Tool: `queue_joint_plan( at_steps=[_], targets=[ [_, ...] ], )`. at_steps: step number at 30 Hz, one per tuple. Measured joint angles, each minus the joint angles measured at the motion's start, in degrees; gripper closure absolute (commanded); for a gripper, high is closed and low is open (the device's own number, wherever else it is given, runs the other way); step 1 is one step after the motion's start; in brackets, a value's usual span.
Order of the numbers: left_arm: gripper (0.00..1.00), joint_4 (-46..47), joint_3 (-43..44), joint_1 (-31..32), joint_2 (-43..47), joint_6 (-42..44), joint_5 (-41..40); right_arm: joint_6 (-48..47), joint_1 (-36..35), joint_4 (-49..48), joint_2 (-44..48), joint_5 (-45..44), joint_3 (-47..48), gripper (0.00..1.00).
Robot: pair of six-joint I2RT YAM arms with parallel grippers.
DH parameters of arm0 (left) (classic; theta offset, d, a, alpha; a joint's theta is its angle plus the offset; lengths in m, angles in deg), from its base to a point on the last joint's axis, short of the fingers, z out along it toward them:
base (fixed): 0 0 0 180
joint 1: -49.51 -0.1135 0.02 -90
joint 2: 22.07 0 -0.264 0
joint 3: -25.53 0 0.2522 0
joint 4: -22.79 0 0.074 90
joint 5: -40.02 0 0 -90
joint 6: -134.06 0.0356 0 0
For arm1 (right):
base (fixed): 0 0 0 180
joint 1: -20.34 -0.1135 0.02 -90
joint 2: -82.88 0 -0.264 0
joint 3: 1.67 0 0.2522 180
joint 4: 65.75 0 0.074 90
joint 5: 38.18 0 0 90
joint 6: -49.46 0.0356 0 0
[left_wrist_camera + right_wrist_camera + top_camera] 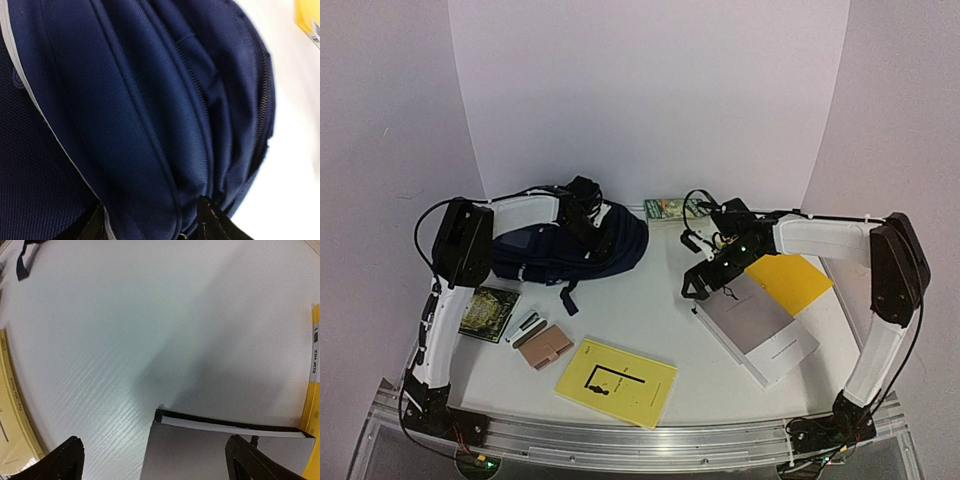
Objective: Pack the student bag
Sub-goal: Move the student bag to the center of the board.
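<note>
The student bag (550, 250), dark navy with black straps, lies at the back left of the table. My left gripper (588, 215) is down on its right end. In the left wrist view a thick fold of the bag's navy fabric (150, 125) is bunched between the two black fingertips (210, 217), so the gripper (150, 220) is shut on the bag. My right gripper (705, 283) hangs wide open over the back-left corner of a grey-covered book (755, 325). That corner (210, 450) shows between its spread fingers (67, 460), untouched.
An orange-yellow folder (790, 280) lies under the grey book's far side. A yellow booklet (617, 383) lies at the front centre, with a brown case (545, 347), a silver object (525, 325) and a green book (488, 310) to its left. A green packet (665, 209) lies at the back.
</note>
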Motion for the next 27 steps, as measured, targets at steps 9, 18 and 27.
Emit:
queue_joint_plan(
  at_steps=[9, 18, 27],
  targets=[
    [0.00, 0.0, -1.3, 2.0, 6.1, -1.3, -0.7, 4.1, 5.1, -0.1, 0.0, 6.0, 3.1, 0.02],
    [0.00, 1.6, 14.7, 6.8, -4.0, -4.4, -1.1, 8.0, 11.6, -0.2, -0.1, 6.3, 7.4, 0.02],
    [0.75, 2.0, 21.4, 8.0, -15.1, -7.0, -2.9, 11.3, 14.0, -2.1, -1.8, 6.2, 11.0, 0.02]
  ],
)
